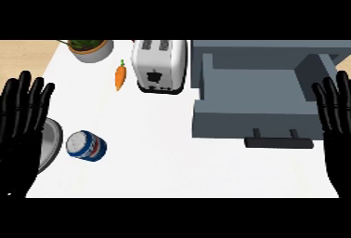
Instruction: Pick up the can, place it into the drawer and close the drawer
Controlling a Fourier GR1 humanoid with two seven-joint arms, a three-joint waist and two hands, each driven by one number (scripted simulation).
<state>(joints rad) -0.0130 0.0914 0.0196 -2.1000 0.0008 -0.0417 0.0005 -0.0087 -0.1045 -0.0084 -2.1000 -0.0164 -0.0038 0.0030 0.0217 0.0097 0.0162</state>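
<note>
A blue and white can [86, 146] stands upright on the white counter [171, 162], low at the left. At the right stands a grey drawer unit with its drawer [250, 107] pulled open, a dark handle [279, 142] at its front. My left hand [22, 121] rests open at the left edge, fingers up, a short way left of the can. My right hand [336, 121] rests open at the right edge, beside the drawer's right side. Neither hand touches anything.
A white toaster [159, 65] stands at the back middle, just left of the drawer unit. An orange carrot [119, 76] lies left of it, and a potted plant [91, 48] sits at the back left. A grey plate [48, 146] shows partly behind my left hand.
</note>
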